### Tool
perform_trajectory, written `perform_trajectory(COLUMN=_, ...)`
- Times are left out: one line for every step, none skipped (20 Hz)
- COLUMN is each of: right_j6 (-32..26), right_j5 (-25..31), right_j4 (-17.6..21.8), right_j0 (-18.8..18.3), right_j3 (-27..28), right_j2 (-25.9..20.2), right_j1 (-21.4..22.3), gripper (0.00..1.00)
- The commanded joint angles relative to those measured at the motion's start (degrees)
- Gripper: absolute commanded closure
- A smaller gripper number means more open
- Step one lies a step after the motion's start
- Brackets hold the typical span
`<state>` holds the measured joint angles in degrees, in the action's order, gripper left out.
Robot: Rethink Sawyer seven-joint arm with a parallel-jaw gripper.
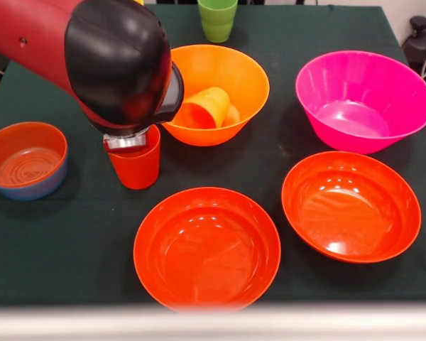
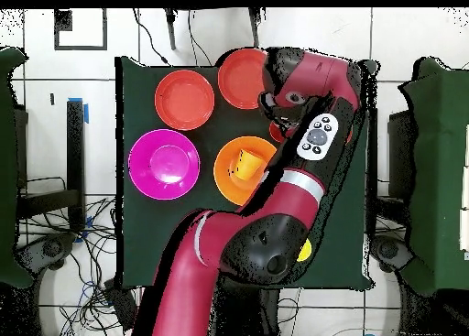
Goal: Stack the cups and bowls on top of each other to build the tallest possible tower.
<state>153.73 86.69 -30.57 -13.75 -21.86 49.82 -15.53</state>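
Note:
My gripper [image 1: 126, 141] sits at the rim of an upright red-orange cup [image 1: 138, 168] on the dark cloth, left of centre; the arm's black head hides how it stands. Just behind, a large orange bowl [image 1: 220, 82] holds a yellow-orange cup [image 1: 207, 106] lying on its side. The magenta bowl [image 1: 362, 99] is at the back right. Two wide red-orange bowls [image 1: 207, 247] [image 1: 350, 206] lie in front. At the left, a small red-orange bowl [image 1: 25, 153] nests in the small blue bowl [image 1: 30, 190]. A green cup [image 1: 217, 20] stands at the far edge.
From overhead the red arm [image 2: 302, 140] covers the gripper and the table's right half. The orange bowl [image 2: 240, 172], magenta bowl [image 2: 163, 163] and both red-orange bowls [image 2: 184, 99] [image 2: 240, 76] show left of it. A bit of yellow [image 2: 303, 251] peeks out beside the arm.

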Motion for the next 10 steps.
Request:
perform_trajectory(right_j6=-0.24, right_j5=-2.23, right_j4=5.64, right_j0=-0.27, right_j3=-3.18, right_j2=-1.93, right_j1=-2.43, gripper=0.00)
perform_trajectory(right_j6=-0.34, right_j5=-1.64, right_j4=5.81, right_j0=-0.44, right_j3=-2.86, right_j2=-1.80, right_j1=-2.50, gripper=1.00)
perform_trajectory(right_j6=-0.29, right_j5=-1.62, right_j4=5.90, right_j0=-0.43, right_j3=-2.83, right_j2=-1.75, right_j1=-2.50, gripper=1.00)
perform_trajectory(right_j6=-0.25, right_j5=-1.60, right_j4=5.98, right_j0=-0.43, right_j3=-2.80, right_j2=-1.70, right_j1=-2.49, gripper=1.00)
perform_trajectory(right_j6=-0.20, right_j5=-1.58, right_j4=6.07, right_j0=-0.42, right_j3=-2.77, right_j2=-1.66, right_j1=-2.49, gripper=1.00)
perform_trajectory(right_j6=-0.06, right_j5=-1.80, right_j4=6.27, right_j0=-0.25, right_j3=-3.08, right_j2=-1.84, right_j1=-2.32, gripper=1.00)
perform_trajectory(right_j6=0.01, right_j5=-2.09, right_j4=6.45, right_j0=-0.14, right_j3=-3.21, right_j2=-1.82, right_j1=-2.26, gripper=1.00)
perform_trajectory(right_j6=0.03, right_j5=-2.65, right_j4=6.73, right_j0=0.14, right_j3=-3.59, right_j2=-1.86, right_j1=-2.13, gripper=1.00)
perform_trajectory(right_j6=0.24, right_j5=-2.91, right_j4=6.78, right_j0=0.27, right_j3=-3.79, right_j2=-1.87, right_j1=-2.07, gripper=1.00)
perform_trajectory(right_j6=0.19, right_j5=-3.58, right_j4=7.11, right_j0=0.47, right_j3=-4.12, right_j2=-1.83, right_j1=-1.94, gripper=1.00)
